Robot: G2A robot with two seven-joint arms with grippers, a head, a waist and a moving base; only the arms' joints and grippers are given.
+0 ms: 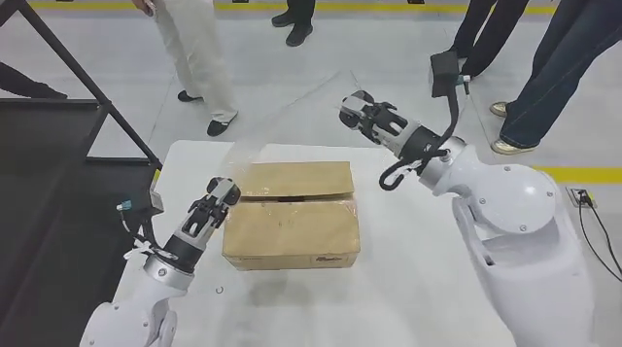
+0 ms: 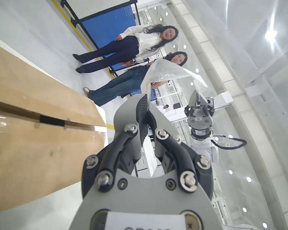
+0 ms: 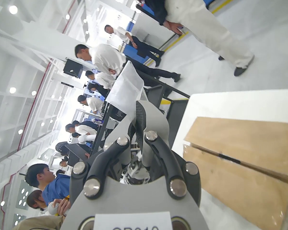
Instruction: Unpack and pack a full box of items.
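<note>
From the top, the box lies shut in the middle of the surface, its long axis and seam running left to right. The left claw sits just beside its left end. The right claw hangs beyond the far right corner, apart, so the left arm looks better placed for the seam.

In the left wrist view, the left claw's fingers are pressed together on a pale film scrap.

In the right wrist view, the right claw is likewise closed narrow, pinching a clear sheet; the box lies nearer and rightward.
</note>
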